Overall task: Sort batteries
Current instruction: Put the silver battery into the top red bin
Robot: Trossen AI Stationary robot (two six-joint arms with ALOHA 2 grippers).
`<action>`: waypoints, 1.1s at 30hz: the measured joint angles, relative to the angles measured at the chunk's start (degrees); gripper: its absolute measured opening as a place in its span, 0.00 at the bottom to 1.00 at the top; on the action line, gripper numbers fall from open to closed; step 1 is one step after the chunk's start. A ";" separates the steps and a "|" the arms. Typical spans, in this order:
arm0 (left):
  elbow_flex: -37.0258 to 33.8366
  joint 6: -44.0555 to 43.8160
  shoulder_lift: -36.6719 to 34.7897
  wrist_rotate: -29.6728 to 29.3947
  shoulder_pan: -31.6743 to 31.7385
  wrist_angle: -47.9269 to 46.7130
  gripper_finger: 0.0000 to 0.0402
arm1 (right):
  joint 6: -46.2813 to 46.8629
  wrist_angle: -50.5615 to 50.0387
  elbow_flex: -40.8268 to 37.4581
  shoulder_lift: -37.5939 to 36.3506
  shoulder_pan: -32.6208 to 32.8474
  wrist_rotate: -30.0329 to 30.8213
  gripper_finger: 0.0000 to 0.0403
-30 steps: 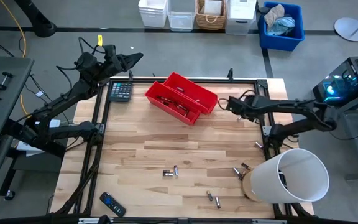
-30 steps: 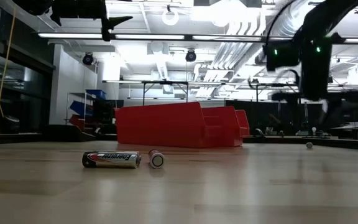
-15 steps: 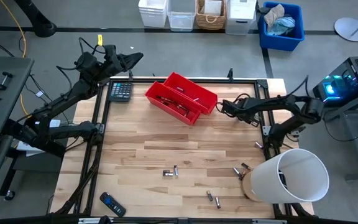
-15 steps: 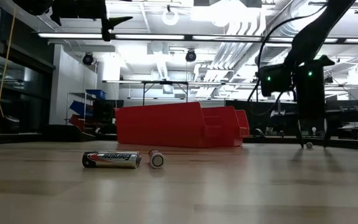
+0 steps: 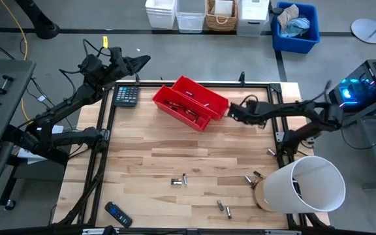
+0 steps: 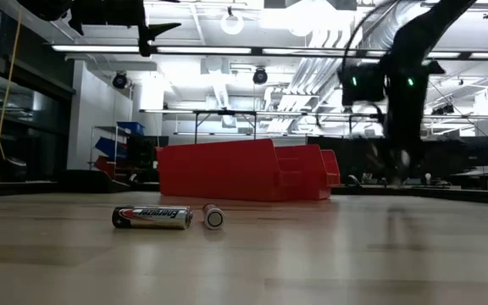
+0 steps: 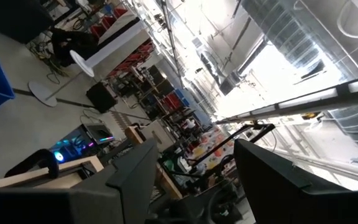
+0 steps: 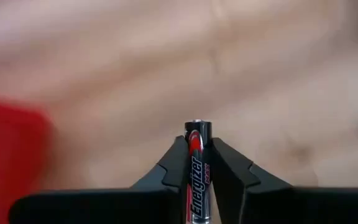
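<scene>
Moved toward the red bins [image 5: 189, 102], right gripper [image 8: 198, 163] pinches a battery [image 8: 198, 174].

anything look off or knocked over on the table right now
No: the large white cylindrical bucket stands upright at the wooden table's right front corner, open mouth showing, with small silver-grey batteries scattered loose on the wood beside it.

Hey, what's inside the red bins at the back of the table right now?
In the high view, the red bins hold a few small dark items, probably batteries; their kind and number cannot be told. In the low view the bins' front wall hides the inside.
</scene>
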 joint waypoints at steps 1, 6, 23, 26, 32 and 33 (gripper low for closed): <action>0.00 0.24 0.00 -0.14 0.01 0.00 0.52 | -1.43 0.34 0.96 -1.05 -0.26 1.99 0.10; 0.00 0.26 0.00 -0.14 0.00 -0.04 0.52 | -14.51 12.23 6.24 -3.98 -0.47 7.38 0.09; 0.00 2.25 0.00 0.79 -1.94 -0.07 0.52 | -30.47 20.70 17.78 6.28 0.64 -4.57 0.40; 0.00 5.16 0.00 0.84 -3.79 -0.05 0.52 | -36.24 14.87 21.93 4.44 -0.26 -4.51 0.47; 1.62 25.11 2.65 0.60 -19.53 -10.27 0.52 | -47.31 6.94 28.14 -0.72 -0.32 -6.17 0.50; 2.88 30.42 3.81 -0.21 -22.91 -17.02 0.52 | -48.46 5.92 28.61 -1.53 -0.40 -6.17 0.50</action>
